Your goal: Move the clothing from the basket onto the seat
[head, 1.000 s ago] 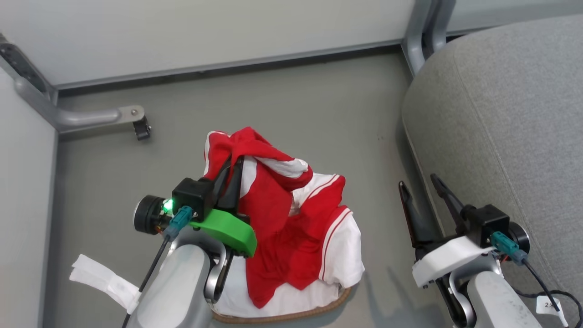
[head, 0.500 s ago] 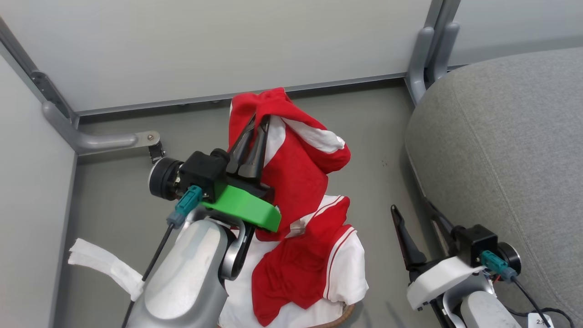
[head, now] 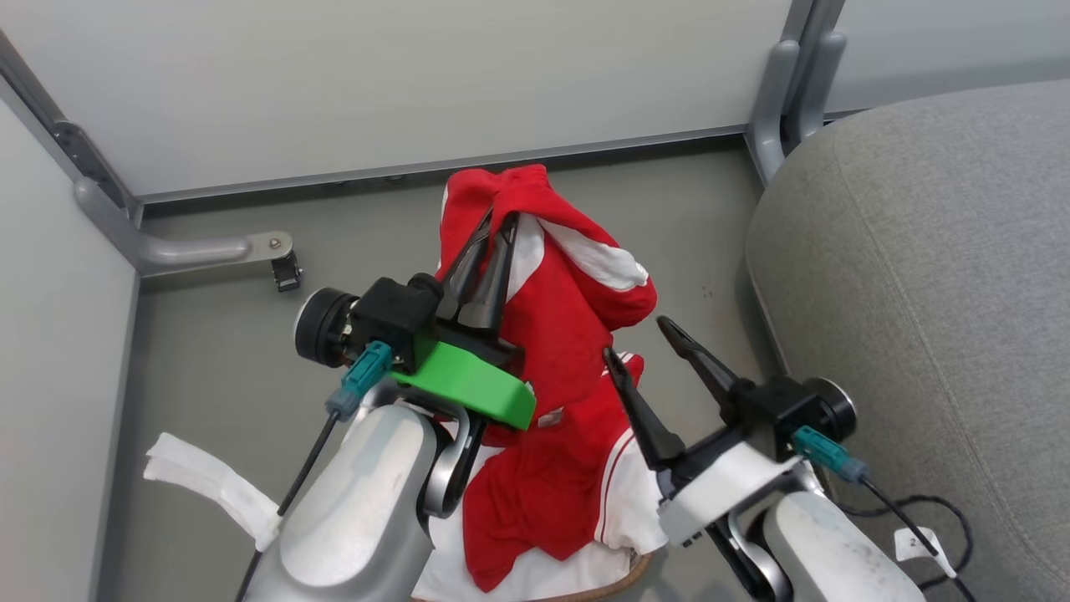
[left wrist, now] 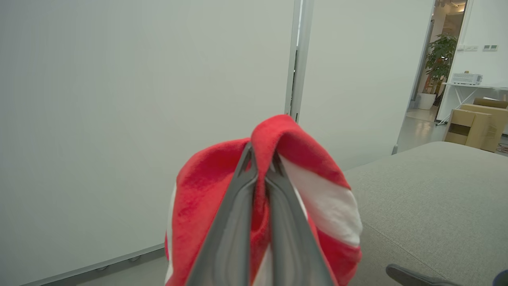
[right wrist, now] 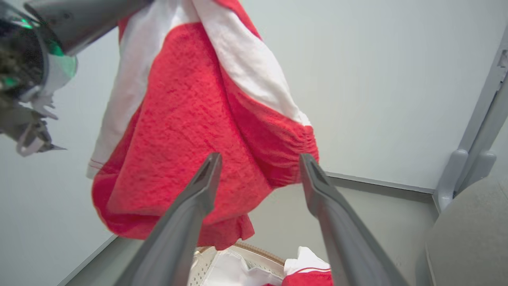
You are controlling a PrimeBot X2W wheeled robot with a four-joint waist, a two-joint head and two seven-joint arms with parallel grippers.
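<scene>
Left pincer (head: 500,219) first: its two dark fingers are squeezed hard together on a fold of the clothing (head: 558,326), a red garment with white bands, and they hold it up in the air above the basket (head: 616,575). From the left wrist view the fold humps over the closed tips, red cloth on one side and a white band on the other. The garment drapes down from there in front of the pale wall panels (head: 418,84). In the right wrist view its lower hem hangs above the basket's brown rim. More red and white clothing lies heaped in the basket, which stands on the grey floor (head: 209,351) close in front of the robot. Whether the hanging piece touches that heap I cannot tell from where I stand. The right pincer (head: 635,337) gapes wide with nothing in it, its fingers pointing up at the lower part of the hanging garment, just beside the cloth. Its own wrist view shows red fabric behind the gap between the two fingers. The seat (head: 919,251), big and grey, sits off to the robot's right, near the basket but apart from it. The held garment hangs beside the seat, not over it.
</scene>
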